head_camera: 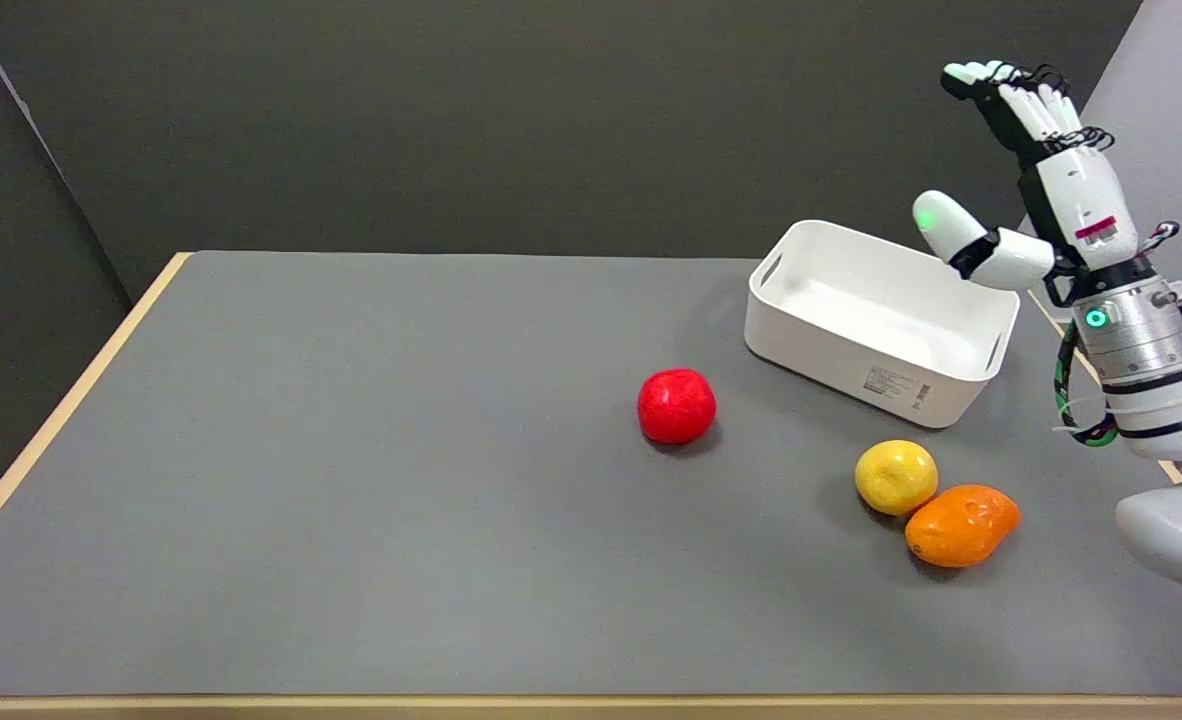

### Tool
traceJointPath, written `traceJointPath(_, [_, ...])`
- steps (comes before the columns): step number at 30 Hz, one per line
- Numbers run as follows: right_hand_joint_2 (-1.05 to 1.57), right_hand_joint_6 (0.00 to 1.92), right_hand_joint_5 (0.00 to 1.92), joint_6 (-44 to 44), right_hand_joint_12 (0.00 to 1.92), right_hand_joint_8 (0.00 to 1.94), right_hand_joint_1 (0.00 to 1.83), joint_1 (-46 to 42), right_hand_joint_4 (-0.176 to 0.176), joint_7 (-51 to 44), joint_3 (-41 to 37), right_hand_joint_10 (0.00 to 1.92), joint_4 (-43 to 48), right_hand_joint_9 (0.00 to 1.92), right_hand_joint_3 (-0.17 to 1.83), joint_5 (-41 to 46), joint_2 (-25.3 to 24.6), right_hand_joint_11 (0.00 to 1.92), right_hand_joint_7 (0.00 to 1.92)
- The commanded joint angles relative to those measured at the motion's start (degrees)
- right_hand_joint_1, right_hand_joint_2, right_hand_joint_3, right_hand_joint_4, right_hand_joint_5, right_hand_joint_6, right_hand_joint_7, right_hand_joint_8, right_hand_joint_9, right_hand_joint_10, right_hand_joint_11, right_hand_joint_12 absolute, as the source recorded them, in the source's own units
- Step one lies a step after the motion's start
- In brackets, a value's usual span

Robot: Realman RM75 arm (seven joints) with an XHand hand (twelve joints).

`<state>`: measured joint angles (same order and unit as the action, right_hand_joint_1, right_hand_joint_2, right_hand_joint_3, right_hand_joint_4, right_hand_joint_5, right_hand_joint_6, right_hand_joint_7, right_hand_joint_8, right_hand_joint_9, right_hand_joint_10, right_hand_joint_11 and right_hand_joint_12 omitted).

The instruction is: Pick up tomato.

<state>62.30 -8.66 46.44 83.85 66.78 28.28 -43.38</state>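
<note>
The tomato point(677, 405) is a round red fruit lying on the grey table near its middle, slightly right of centre. My right hand point(1036, 175) is raised in the air at the far right, above and to the right of the white bin, well away from the tomato. Its fingers point upward and are spread, the thumb sticks out to the left, and nothing is in it.
A white rectangular bin point(881, 320) stands empty at the back right. A yellow fruit point(896, 477) and an orange fruit point(961, 524) lie touching each other at the front right. The table point(351, 480) has wooden edges at left and front.
</note>
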Motion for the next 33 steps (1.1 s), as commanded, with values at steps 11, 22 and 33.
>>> traceJointPath(11, [0.61,0.37,0.18,-4.72,0.82,0.25,0.23,-2.75,0.076,2.41,-2.64,0.52,3.38,0.0,0.82,-10.57,2.84,0.0,0.19])
traceJointPath(22, [0.59,0.37,0.18,-31.61,0.89,0.25,0.26,2.13,0.081,19.08,-1.7,0.52,21.4,0.02,0.84,-45.62,7.0,0.0,0.2])
traceJointPath(33, [0.57,0.47,0.1,-40.74,0.91,0.34,0.32,3.06,0.098,27.76,5.17,0.53,27.45,0.0,1.02,-46.8,6.16,0.0,0.1])
